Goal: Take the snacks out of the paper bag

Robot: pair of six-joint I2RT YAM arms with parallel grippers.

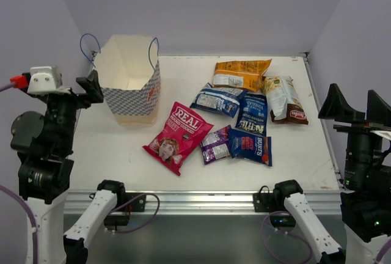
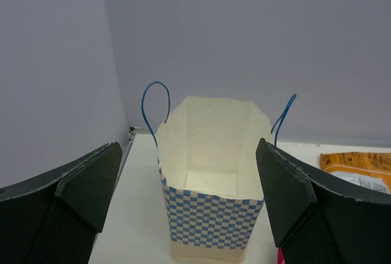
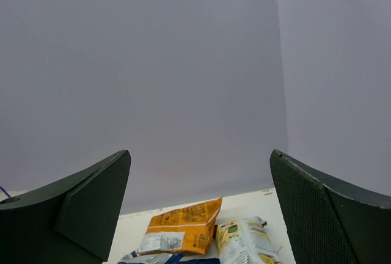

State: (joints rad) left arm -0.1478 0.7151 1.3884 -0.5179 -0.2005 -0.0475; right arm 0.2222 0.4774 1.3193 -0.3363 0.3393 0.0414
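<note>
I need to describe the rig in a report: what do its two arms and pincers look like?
The left arm and right arm are black with white lower links and lilac cables near their bases. The left wrist carries a white housing with a red plug. The left pincer and right pincer have dark wedge-shaped fingers with mesh-textured inner faces.

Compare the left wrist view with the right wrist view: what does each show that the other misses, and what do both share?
Only the left wrist view shows the bag, upright, mouth open, nothing visible inside. Only the right wrist view shows the brown-and-cream packet. Both show the orange packet and the wall. Each view also shows its own open gripper: the left gripper and the right gripper.
</note>
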